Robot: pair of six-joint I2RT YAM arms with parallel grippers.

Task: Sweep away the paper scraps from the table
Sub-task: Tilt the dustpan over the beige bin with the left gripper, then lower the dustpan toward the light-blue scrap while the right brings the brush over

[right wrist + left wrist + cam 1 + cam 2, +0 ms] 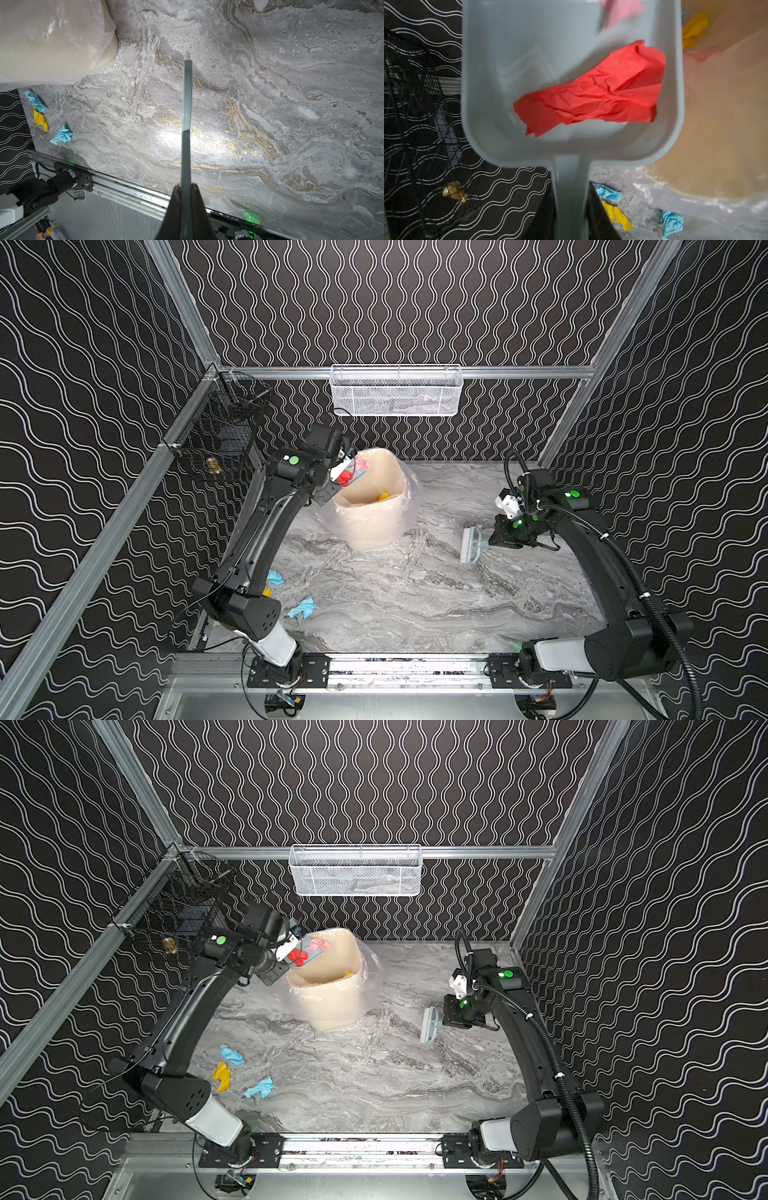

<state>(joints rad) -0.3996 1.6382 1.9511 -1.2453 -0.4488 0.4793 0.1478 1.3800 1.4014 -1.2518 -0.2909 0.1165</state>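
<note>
My left gripper is shut on the handle of the pale blue dustpan, tilted over the cream bin. A red paper scrap and a pink one lie in the pan. A yellow scrap sits inside the bin. Two light blue scraps and a yellow one lie on the table at front left. My right gripper is shut on the brush at the right, well above the table.
A clear bag lines the bin at the back centre. A white mesh basket hangs on the back rail. A black wire basket with a brass knob hangs at the left. The aluminium front rail holds both arm bases.
</note>
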